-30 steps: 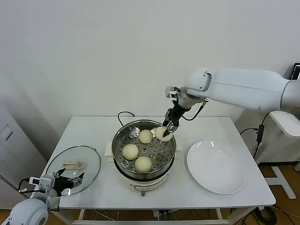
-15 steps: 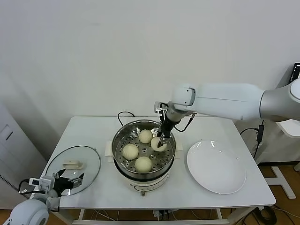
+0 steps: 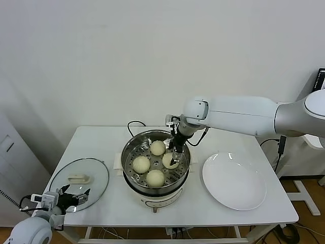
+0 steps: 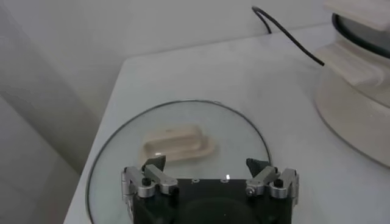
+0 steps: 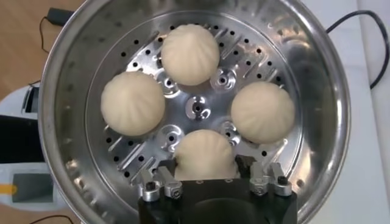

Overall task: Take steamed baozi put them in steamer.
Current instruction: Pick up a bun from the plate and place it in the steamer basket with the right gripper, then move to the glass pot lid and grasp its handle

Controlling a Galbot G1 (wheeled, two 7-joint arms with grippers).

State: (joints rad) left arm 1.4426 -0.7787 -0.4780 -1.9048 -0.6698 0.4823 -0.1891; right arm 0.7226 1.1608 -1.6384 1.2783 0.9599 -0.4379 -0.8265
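Observation:
The steamer [image 3: 131, 152] stands mid-table, a shiny steel pot on a white base. Four baozi [image 3: 158, 147] [image 3: 141, 164] [image 3: 155, 177] lie loose on its perforated tray. My right gripper [image 3: 175, 155] reaches down into the pot, opening around the fourth baozi [image 3: 170, 161], which sits low at the tray's right side. In the right wrist view this baozi [image 5: 205, 155] fills the space between the fingers of the gripper [image 5: 206, 169], inside the steamer [image 5: 329, 122]. My left gripper [image 3: 76, 195] is open and empty, parked at the table's front left corner.
A round glass lid [image 3: 96, 173] with a white handle lies at front left, under the left gripper [image 4: 206, 164] in its wrist view, where the lid [image 4: 234, 131] shows too. A flat white plate [image 3: 234, 180] lies right of the steamer. A black cord [image 3: 134, 123] runs behind the pot.
My right gripper has carried the baozi from above the pot's far right rim leftward and down into the steamer, to the tray's right side. The left arm has not moved.

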